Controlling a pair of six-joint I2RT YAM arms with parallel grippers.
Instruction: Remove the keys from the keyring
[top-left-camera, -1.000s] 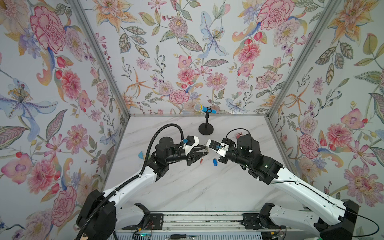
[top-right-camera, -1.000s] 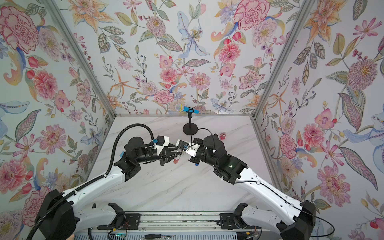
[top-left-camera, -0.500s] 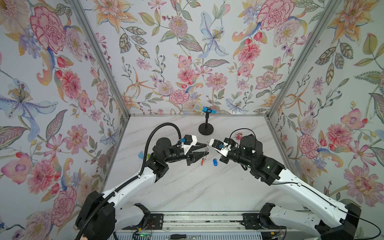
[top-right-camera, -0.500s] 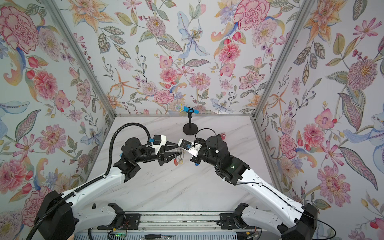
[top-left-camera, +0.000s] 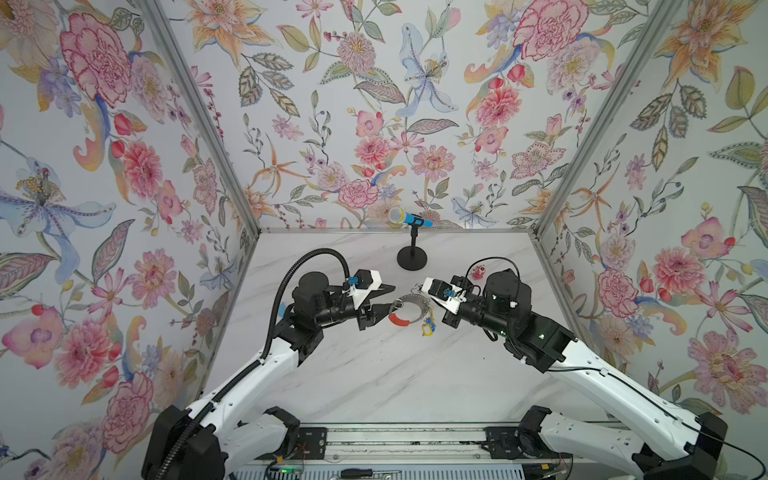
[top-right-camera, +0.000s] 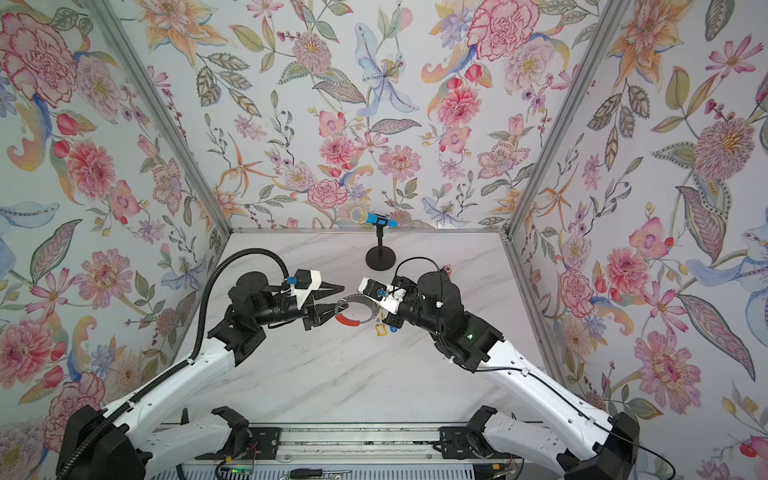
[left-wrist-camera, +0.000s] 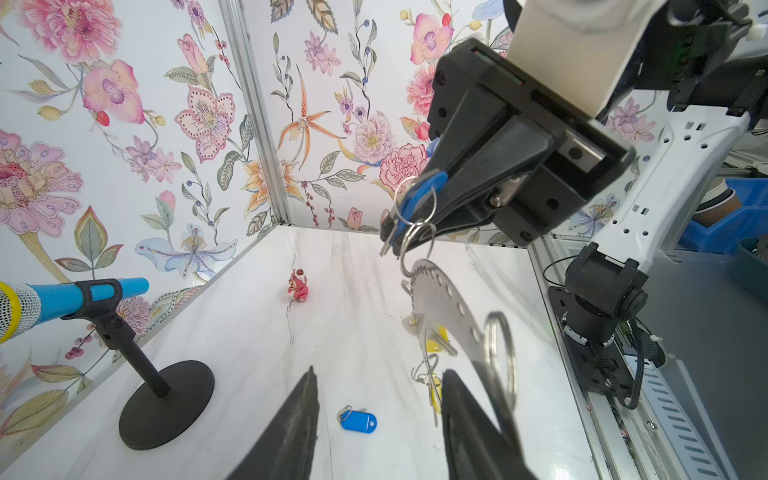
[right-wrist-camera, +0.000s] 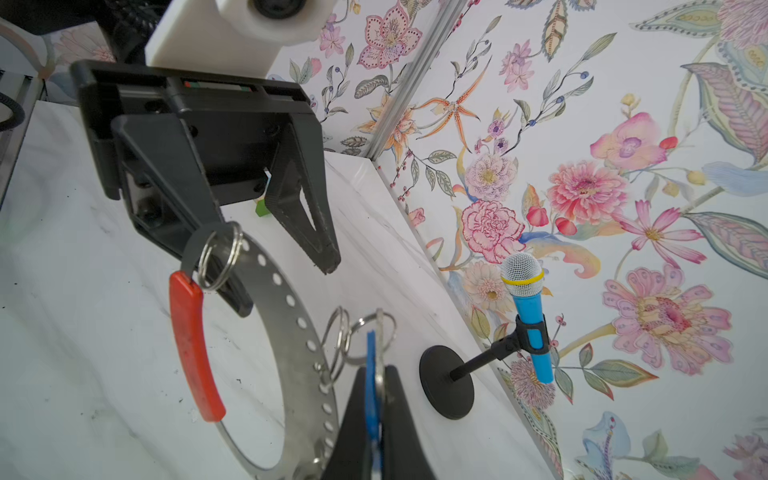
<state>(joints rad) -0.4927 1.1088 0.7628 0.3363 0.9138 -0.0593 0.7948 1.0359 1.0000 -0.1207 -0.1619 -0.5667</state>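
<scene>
Found the left gripper (top-left-camera: 392, 297) with jaws about half apart and nothing clamped between them. Noted one of its fingers (right-wrist-camera: 174, 187) lying close against the keyring (top-left-camera: 411, 296), near the end of the red sleeve (right-wrist-camera: 189, 345) and beside a small split ring (right-wrist-camera: 220, 257). Unable to tell whether that finger touches the band or passes through the split ring. Noted the second finger standing clear of the band.

Found the right gripper (left-wrist-camera: 390, 230) closed tight on a blue-tagged key (left-wrist-camera: 424, 191), pinching the plastic tag flat between both fingers. Traced linked split rings from that tag down to the keyring. Judged the keyring lifted off the table (top-left-camera: 374, 374), hanging tilted from the right gripper and spanning the gap between the two grippers' fingertips in both top views.

Counted at least two yellow-tagged keys (left-wrist-camera: 436, 337) dangling from the keyring below the right gripper. Located a loose blue key (left-wrist-camera: 358, 422) lying flat on the table under the grippers, detached from the keyring.

Recorded a toy figure (top-left-camera: 478, 272) on the table near the right gripper's wrist, on its far side. Recorded a microphone stand (top-left-camera: 411, 257) beyond both grippers, well apart from the keyring.
</scene>
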